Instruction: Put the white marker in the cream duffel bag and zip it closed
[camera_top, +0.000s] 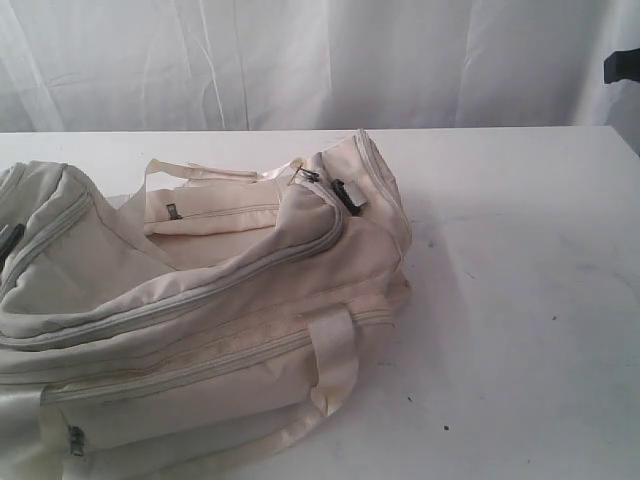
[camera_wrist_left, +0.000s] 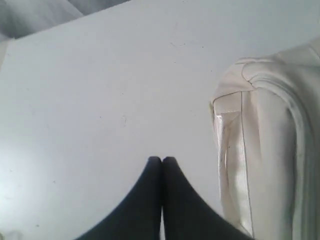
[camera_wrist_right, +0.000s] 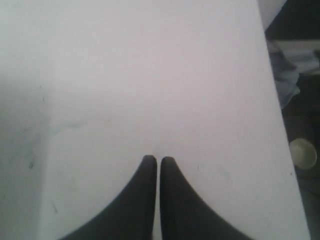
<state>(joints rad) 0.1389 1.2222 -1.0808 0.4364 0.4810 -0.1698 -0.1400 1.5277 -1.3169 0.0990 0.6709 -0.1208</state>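
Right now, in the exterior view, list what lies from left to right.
The cream duffel bag → the bare white table → a small dark object at the picture's right edge, too cut off to identify.

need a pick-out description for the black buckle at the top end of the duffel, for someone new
On the white table, the cream duffel bag fills the exterior view's left half. Follow its grey top zipper to the raised right end, where the black buckle sits. It is blockier and darker than the thin zipper pull just left of it.
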